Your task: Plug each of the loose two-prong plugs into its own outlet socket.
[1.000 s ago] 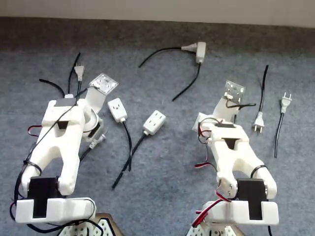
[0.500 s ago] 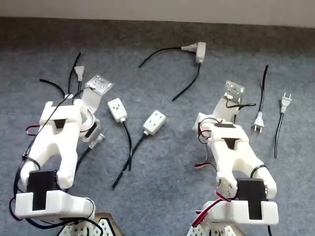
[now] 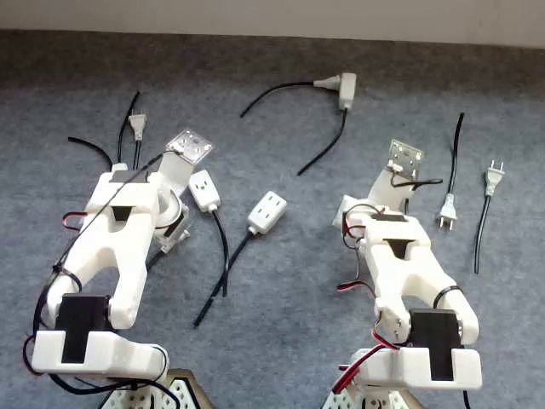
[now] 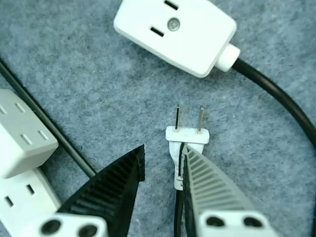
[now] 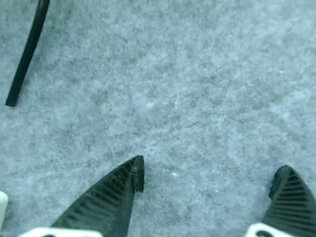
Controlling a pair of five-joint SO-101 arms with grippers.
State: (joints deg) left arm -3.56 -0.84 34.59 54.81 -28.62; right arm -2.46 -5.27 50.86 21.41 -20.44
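Observation:
A white two-prong plug [image 4: 187, 137] lies flat on the grey carpet between my left gripper's [image 4: 164, 153] fingers, close against the grey finger [image 4: 210, 185]. Its prongs point at a white outlet socket [image 4: 175, 28] a short way ahead. That gripper is open and holds nothing. From above, the left gripper [image 3: 174, 232] sits beside that socket [image 3: 203, 189], with a second socket [image 3: 266, 211] to its right. Loose plugs lie at the far left [image 3: 136, 124] and at the right [image 3: 447, 211] [image 3: 494, 176]. My right gripper [image 5: 211, 172] stands wide open over bare carpet.
A third socket [image 3: 346, 89] at the back has a plug in it. Black cords trail from every socket and plug. More white socket blocks [image 4: 20, 137] lie beside the left gripper's black finger. A black cord end [image 5: 24, 59] lies ahead of the right gripper.
The left arm swung a little left, then back right and nearer the socket. The right arm has not moved.

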